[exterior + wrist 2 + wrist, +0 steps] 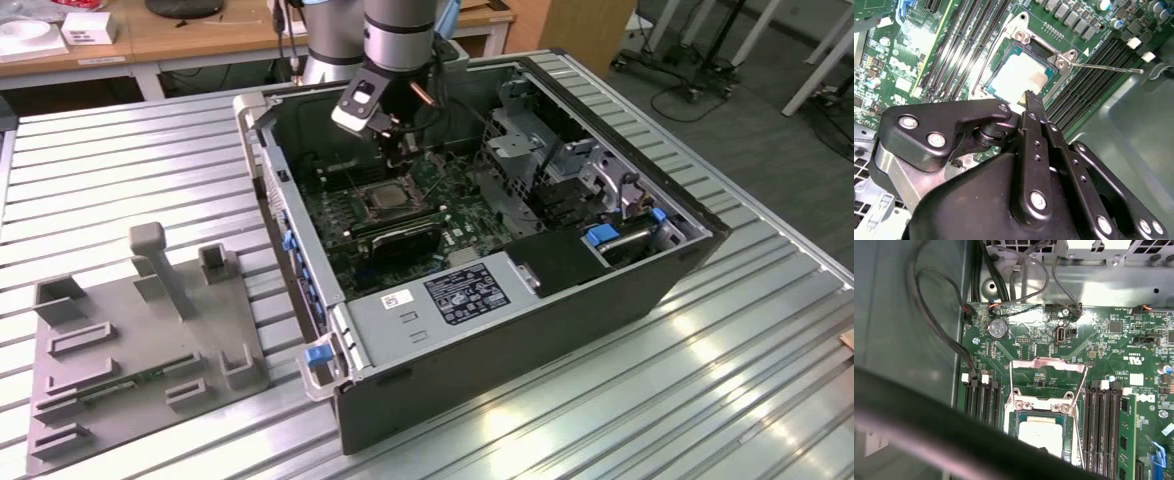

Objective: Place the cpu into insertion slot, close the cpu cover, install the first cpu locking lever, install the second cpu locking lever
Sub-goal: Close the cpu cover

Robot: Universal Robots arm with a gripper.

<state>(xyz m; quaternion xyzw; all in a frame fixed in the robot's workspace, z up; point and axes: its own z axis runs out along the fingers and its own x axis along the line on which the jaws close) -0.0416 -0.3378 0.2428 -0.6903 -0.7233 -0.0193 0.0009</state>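
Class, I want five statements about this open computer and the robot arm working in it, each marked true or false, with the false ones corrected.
1. The cpu lies in the insertion slot. True.
2. The cpu cover lies flat over the cpu. False: it stands swung open, away from the slot, and the cpu's pale top is bare.
3. The gripper is inside the computer case, above the motherboard. True.
4. The case stands on a wooden floor. False: it stands on a ribbed metal table.
5. The grey fixture lies to the exterior view's right of the case. False: it lies to the exterior view's left.
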